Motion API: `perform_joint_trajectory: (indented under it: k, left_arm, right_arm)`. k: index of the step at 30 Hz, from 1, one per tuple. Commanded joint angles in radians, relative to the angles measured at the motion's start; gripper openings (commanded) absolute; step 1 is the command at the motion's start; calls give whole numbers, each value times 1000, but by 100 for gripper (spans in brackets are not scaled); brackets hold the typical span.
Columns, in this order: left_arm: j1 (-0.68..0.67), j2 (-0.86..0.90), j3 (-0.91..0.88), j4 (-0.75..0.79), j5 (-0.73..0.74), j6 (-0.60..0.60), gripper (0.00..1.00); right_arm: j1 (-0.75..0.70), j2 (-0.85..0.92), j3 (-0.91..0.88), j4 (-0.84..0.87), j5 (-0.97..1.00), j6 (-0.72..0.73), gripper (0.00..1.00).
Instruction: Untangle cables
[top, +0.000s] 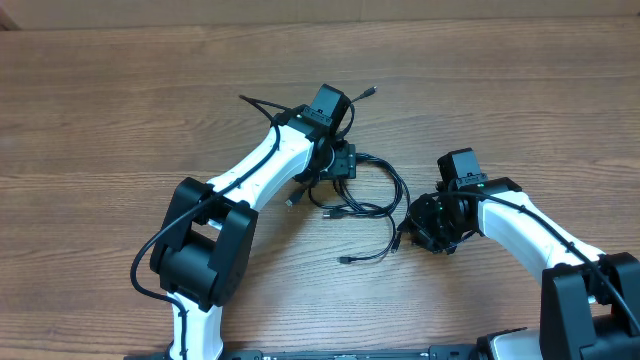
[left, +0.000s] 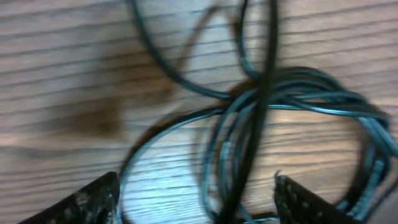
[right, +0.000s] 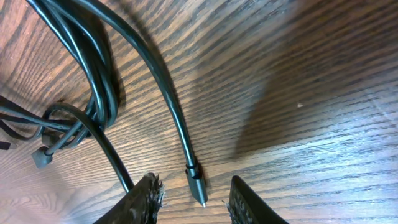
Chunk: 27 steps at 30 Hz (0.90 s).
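The cables lie as thin black cords looped together at mid-table, with loose plug ends trailing out. My left gripper hovers over the left side of the tangle. In the left wrist view it is open, and several blurred strands run between its fingers without being pinched. My right gripper sits at the tangle's right edge. Its jaws stand apart around a small grey plug, touching neither finger. More cable loops lie to the upper left.
The wooden table stretches bare to the left and far side. One cable end pokes out behind the left arm's wrist. The two arms' white links flank the tangle.
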Motion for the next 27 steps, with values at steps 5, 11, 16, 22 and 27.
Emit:
perform_joint_trajectory:
  k: [5, 11, 16, 22, 27]
  left_arm:
    - [87, -11, 166, -198, -140, 7, 81]
    - [111, -11, 330, -328, 131, 174, 50]
    - [72, -9, 320, -307, 225, 180, 19]
    - [-12, 0, 312, -280, 165, 156, 4]
    - [-71, 28, 312, -285, 30, 83, 26]
  right_arm:
    - [5, -3, -11, 18, -9, -1, 36]
    - [5, -3, -11, 43, -9, 0, 36]
    - [5, -3, -11, 48, -9, 0, 36]
    - [5, -3, -11, 47, -9, -1, 27]
    - [5, -3, -11, 43, -10, -1, 16]
